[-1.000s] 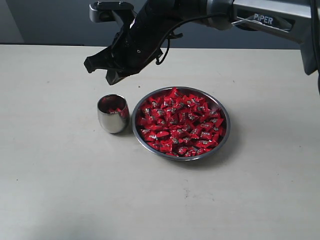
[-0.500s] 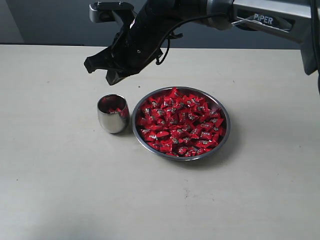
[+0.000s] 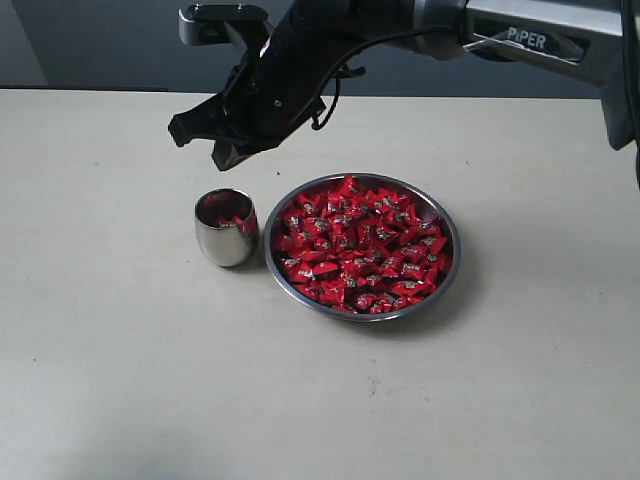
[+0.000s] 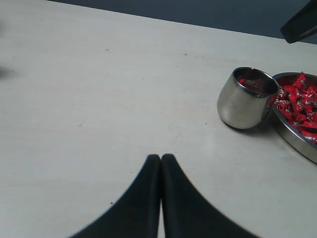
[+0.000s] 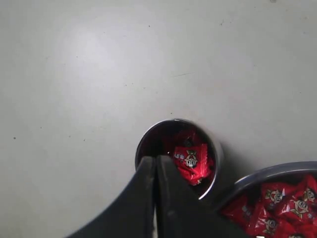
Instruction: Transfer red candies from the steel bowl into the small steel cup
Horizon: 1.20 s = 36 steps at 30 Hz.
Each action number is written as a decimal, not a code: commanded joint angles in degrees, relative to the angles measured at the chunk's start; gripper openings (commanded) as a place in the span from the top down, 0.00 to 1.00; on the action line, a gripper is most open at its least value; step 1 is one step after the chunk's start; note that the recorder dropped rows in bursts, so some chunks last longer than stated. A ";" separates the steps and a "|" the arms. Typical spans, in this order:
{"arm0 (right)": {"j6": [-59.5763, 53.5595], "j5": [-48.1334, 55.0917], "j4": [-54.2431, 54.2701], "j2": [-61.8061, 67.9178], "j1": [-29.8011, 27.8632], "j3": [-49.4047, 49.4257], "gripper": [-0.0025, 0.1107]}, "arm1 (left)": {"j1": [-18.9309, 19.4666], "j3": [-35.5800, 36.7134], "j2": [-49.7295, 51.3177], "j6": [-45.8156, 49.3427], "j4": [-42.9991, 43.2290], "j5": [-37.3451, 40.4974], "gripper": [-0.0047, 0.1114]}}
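Several red candies [image 5: 190, 159] lie in the small steel cup [image 3: 226, 228]; the right gripper [image 3: 198, 143], jaws pressed together on nothing, hangs over it, evidently the drop position.

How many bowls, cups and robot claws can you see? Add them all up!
Bowl: 1
Cup: 1
Grippers: 2 (left gripper, right gripper)
Total: 4
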 commanded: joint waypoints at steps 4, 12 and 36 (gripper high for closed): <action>-0.22 0.29 -0.23 -0.79 -0.08 -0.39 0.99 | 0.09 0.10 -0.22 -0.09 -0.03 -0.26 0.96; -0.22 0.29 -0.23 -0.79 -0.08 -0.39 0.99 | 0.09 0.10 -0.22 -0.09 -0.03 -0.36 0.96; -0.22 0.40 -1.06 -0.79 -0.08 -0.39 0.99 | 0.09 0.10 -0.22 -0.09 -0.03 -0.36 0.96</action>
